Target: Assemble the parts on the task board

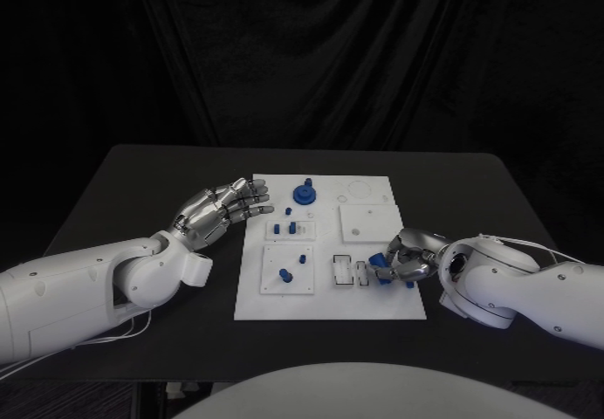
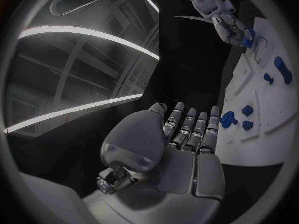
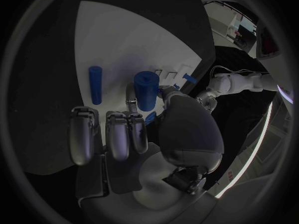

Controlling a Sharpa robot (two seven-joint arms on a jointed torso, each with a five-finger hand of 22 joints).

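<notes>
The white task board (image 1: pixel 330 301) lies in the middle of the black table. My right hand (image 1: pixel 410 255) is over the board's near right part and pinches a blue cylinder part (image 3: pixel 146 89) between thumb and fingers, close to the black-outlined slots (image 1: pixel 342 270). A second, thinner blue cylinder (image 3: pixel 94 84) lies on the board just past those fingers. My left hand (image 1: pixel 227 208) hovers at the board's left edge, fingers stretched out and holding nothing. A large blue knob (image 1: pixel 305 192) stands at the far middle, and small blue pegs (image 1: pixel 288 229) stand left of centre.
Another blue peg (image 1: pixel 284 276) stands in the near left panel of the board. A white raised panel lies at the board's middle right. Bare black table (image 1: pixel 164 188) surrounds the board on all sides.
</notes>
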